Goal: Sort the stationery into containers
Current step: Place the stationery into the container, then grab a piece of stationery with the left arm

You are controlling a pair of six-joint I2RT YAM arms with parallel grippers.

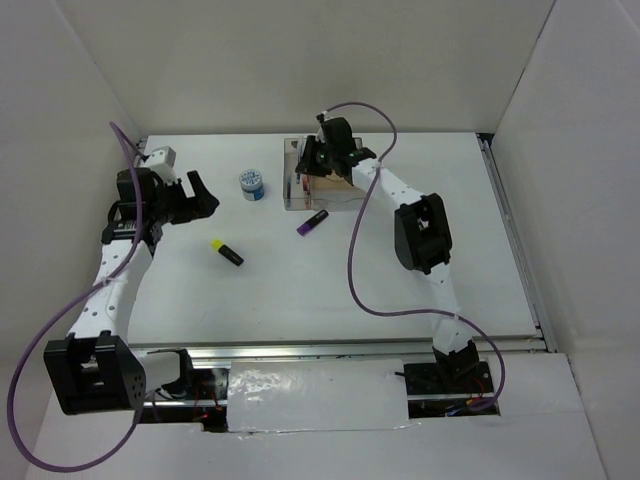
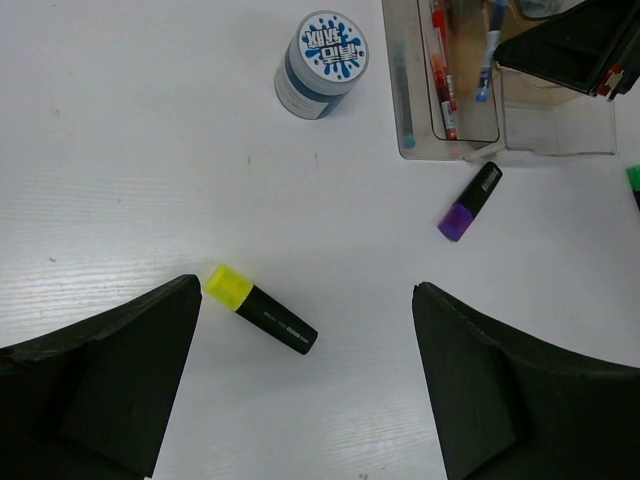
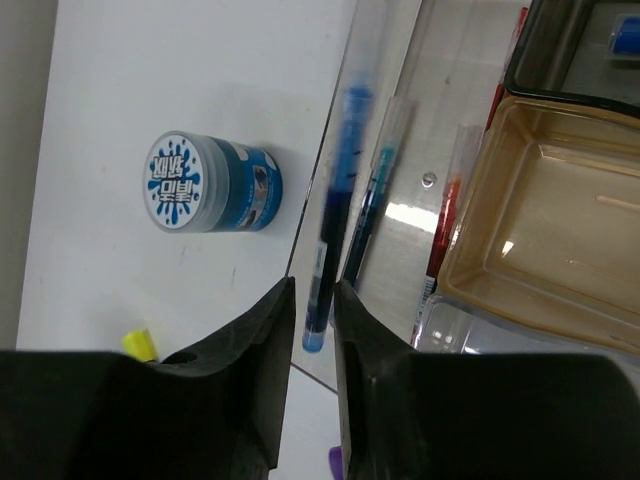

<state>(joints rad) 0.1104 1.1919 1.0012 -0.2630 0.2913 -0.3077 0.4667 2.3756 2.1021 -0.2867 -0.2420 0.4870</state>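
Note:
My right gripper [image 3: 315, 305] is opening to let a blue pen [image 3: 332, 215] go lengthwise into the long pen slot of the smoky-brown organiser [image 3: 540, 230]. A teal pen [image 3: 375, 195] and a red pen [image 3: 447, 225] lie in that slot. In the top view the right gripper [image 1: 313, 160] hangs over the organiser [image 1: 340, 198]. My left gripper [image 2: 306, 290] is open and empty above the table, with a yellow highlighter [image 2: 262, 311] just inside its left finger. The blue-white tub [image 2: 322, 50] stands left of the organiser [image 2: 555, 130], and a purple highlighter [image 2: 470, 201] lies by its near corner.
A green highlighter [image 2: 633, 178] shows at the right edge of the left wrist view. White walls box in the table [image 1: 420, 280] on three sides. The right arm's purple cable [image 1: 352, 270] loops over the middle of the table.

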